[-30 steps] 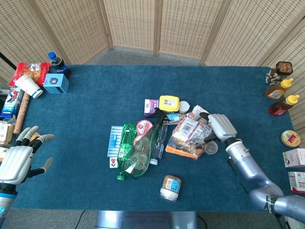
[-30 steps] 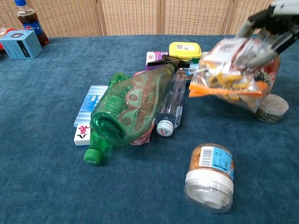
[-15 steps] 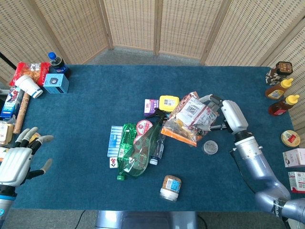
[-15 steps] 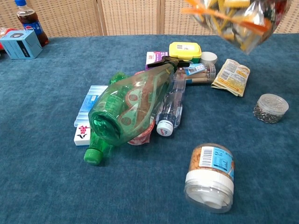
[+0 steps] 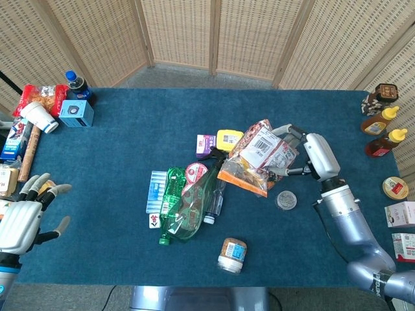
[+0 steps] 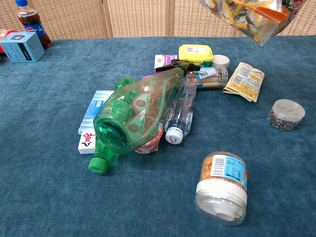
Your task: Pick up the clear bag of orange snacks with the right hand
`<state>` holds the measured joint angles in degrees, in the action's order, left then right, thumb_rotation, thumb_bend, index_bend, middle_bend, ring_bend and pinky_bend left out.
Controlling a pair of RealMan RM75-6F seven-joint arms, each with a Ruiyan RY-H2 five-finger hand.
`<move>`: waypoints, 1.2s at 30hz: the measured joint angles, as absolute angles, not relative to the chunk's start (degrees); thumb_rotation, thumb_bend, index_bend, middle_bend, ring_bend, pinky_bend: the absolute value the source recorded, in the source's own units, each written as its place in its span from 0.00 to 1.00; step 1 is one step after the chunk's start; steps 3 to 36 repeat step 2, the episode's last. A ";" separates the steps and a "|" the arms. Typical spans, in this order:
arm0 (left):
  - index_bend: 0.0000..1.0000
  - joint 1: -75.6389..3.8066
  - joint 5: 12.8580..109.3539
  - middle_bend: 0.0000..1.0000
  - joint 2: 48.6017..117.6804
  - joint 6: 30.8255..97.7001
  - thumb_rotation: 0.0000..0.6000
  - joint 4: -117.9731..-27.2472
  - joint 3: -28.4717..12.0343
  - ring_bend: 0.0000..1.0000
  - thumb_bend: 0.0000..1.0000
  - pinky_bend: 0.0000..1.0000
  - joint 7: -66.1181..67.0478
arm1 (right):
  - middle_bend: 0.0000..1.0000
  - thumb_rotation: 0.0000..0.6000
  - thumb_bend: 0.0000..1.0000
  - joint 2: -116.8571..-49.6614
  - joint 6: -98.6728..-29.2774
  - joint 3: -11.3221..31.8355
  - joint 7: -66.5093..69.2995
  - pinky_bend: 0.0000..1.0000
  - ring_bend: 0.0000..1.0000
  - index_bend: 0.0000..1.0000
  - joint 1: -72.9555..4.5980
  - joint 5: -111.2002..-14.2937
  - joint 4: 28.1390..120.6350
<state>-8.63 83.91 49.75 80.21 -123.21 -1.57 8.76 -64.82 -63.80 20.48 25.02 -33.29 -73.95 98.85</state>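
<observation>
The clear bag of orange snacks (image 5: pixel 254 159) hangs above the table, held up by my right hand (image 5: pixel 310 155), whose fingers grip its right side. In the chest view only the bag's lower part (image 6: pixel 252 16) shows at the top edge, and the right hand is out of frame there. My left hand (image 5: pixel 24 212) hovers at the table's front left corner with its fingers spread and nothing in them.
A green bottle (image 5: pixel 189 205), a clear bottle (image 6: pixel 179 115), a yellow box (image 5: pixel 229 137) and small packets lie in the middle. A snack jar (image 6: pixel 221 186) lies in front, a small round jar (image 6: pixel 285 114) to the right. Sauce bottles (image 5: pixel 382 129) stand far right; boxes and a cola bottle (image 5: pixel 76 83) far left.
The right hand has lifted the bag off the table, up and slightly back. A flat packet that lay under it now shows. The left hand has barely moved.
</observation>
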 measured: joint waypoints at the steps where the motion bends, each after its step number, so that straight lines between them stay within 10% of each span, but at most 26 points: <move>1: 0.23 -8.62 83.94 0.33 49.75 80.22 1.00 -123.20 -1.58 0.07 0.41 0.00 8.74 | 1.00 1.00 0.01 -64.85 -63.88 20.46 24.89 0.89 1.00 0.80 -33.29 -73.97 98.87; 36: 0.23 -8.63 83.99 0.33 49.78 80.21 1.00 -123.18 -1.58 0.07 0.41 0.00 8.68 | 1.00 1.00 0.01 -64.88 -63.93 20.43 24.76 0.89 1.00 0.80 -33.29 -73.98 98.91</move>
